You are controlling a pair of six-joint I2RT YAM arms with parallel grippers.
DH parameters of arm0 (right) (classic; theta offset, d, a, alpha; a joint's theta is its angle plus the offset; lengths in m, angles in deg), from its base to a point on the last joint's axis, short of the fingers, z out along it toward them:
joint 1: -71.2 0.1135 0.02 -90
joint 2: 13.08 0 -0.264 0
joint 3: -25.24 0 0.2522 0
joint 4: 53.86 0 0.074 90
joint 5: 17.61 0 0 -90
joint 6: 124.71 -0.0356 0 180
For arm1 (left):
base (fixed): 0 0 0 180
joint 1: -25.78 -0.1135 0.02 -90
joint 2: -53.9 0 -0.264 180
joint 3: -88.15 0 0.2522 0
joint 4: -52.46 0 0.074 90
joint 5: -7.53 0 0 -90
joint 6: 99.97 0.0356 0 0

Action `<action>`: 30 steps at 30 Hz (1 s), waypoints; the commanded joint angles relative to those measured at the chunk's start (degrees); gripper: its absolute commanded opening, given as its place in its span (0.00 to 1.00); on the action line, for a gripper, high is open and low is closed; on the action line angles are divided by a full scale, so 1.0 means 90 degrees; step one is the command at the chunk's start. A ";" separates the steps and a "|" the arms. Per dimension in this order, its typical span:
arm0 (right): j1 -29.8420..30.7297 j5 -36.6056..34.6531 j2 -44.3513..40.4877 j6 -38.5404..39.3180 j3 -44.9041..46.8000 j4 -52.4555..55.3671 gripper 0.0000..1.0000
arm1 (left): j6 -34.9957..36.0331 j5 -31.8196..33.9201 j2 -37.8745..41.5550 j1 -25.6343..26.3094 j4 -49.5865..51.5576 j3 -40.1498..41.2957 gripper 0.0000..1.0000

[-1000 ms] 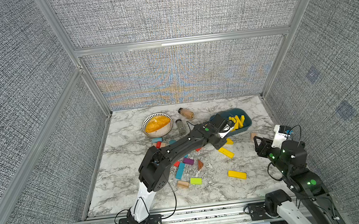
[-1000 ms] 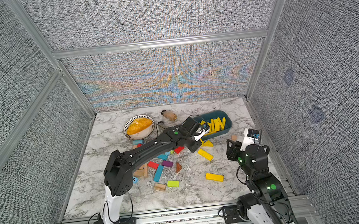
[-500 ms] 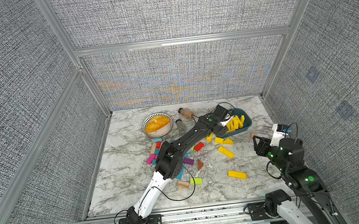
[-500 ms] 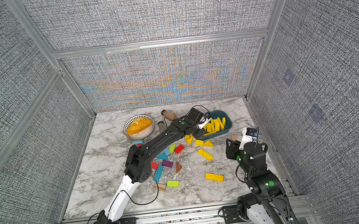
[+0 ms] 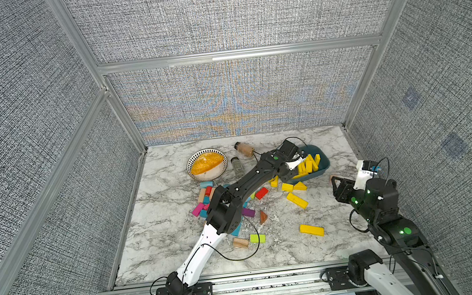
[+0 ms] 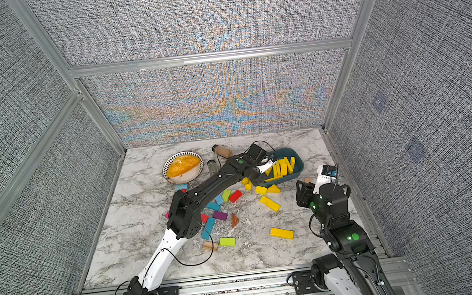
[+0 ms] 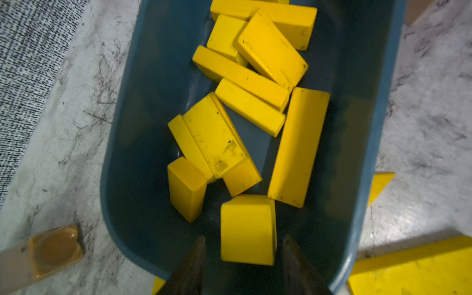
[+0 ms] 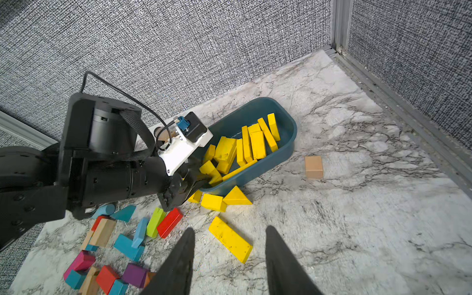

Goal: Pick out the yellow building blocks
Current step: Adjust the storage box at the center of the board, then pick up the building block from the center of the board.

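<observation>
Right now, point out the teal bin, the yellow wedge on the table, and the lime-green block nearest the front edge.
teal bin (image 8: 287, 150): right wrist view, outer side wall.
yellow wedge (image 8: 237, 197): right wrist view, sloped top face.
lime-green block (image 5: 257, 238): a top view, middle of its top face.

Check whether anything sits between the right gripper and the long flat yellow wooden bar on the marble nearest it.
Nothing visible. The right gripper is open and empty; the long flat yellow wooden bar lies on marble just ahead of its fingertips, touching no other block. A red rectangular block lies off to the side.
</observation>
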 commanded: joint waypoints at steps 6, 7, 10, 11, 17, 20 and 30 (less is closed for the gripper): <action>0.0006 -0.0042 0.0068 0.0071 0.0115 -0.0248 0.47 | -0.0080 -0.0601 0.0775 -0.0010 -0.0614 0.0321 0.64; 0.0001 -0.0038 0.0151 0.0091 0.0151 -0.0272 0.47 | -0.0153 -0.0615 0.0960 -0.0010 -0.0694 0.0410 0.64; -0.0001 0.0189 0.0660 0.0139 0.0233 -0.0321 0.47 | -0.0441 -0.0578 0.1759 -0.0009 -0.1194 0.1177 0.64; 0.0002 0.0322 0.0857 0.0168 0.0245 -0.0340 0.47 | -0.0528 -0.0545 0.2096 -0.0010 -0.1494 0.1585 0.64; 0.0376 0.0887 0.2385 0.0449 0.0222 -0.0610 0.49 | -0.1422 0.0207 0.4433 -0.0010 -0.3681 0.4978 0.64; 0.0906 0.0687 0.3169 0.0602 0.0148 -0.0741 0.53 | -0.2055 0.0769 0.5318 -0.0010 -0.4158 0.6200 0.64; 0.1375 0.0154 0.5400 0.1280 -0.0277 -0.1163 0.60 | -0.3492 0.1297 0.7048 -0.0010 -0.4545 0.8836 0.64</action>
